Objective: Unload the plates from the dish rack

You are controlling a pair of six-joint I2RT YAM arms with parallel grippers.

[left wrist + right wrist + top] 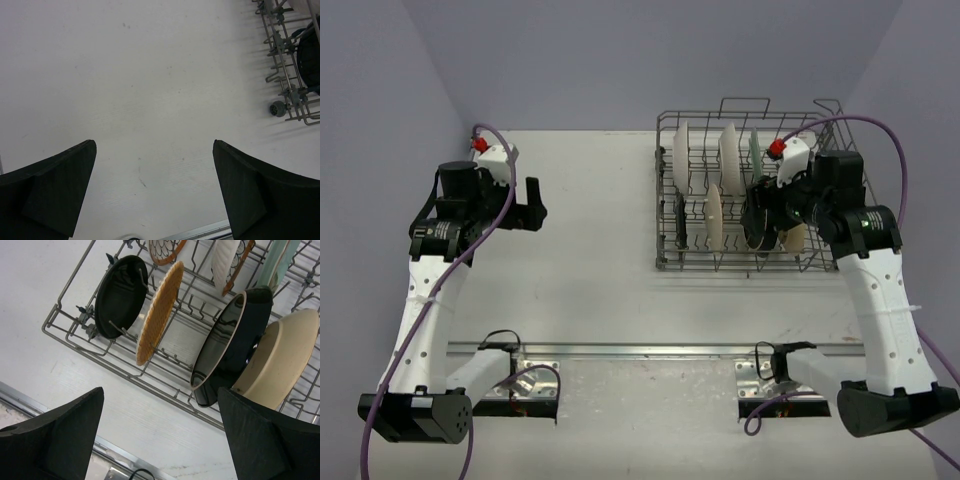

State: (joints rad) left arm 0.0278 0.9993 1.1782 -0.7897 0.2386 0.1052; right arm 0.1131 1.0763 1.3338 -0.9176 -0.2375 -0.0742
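The grey wire dish rack (665, 262) stands at the right of the table with several plates upright in it. The right wrist view shows a black plate (121, 295), an orange-brown plate (160, 310), a glossy black plate with a cream rim (232, 345), a cream plate (285, 360), a brown-rimmed petal plate (162, 250), a cream plate (225, 260) and a pale green plate (280, 260). My right gripper (160, 395) is open and empty above the rack's near side (756, 215), close to the glossy black plate. My left gripper (154, 145) is open and empty over bare table (535, 205), far left of the rack.
The rack's corner (290, 75) with a small wheel (277, 108) shows at the upper right of the left wrist view. A metal rail (650, 350) runs along the table's near edge. Purple walls close in the back and both sides.
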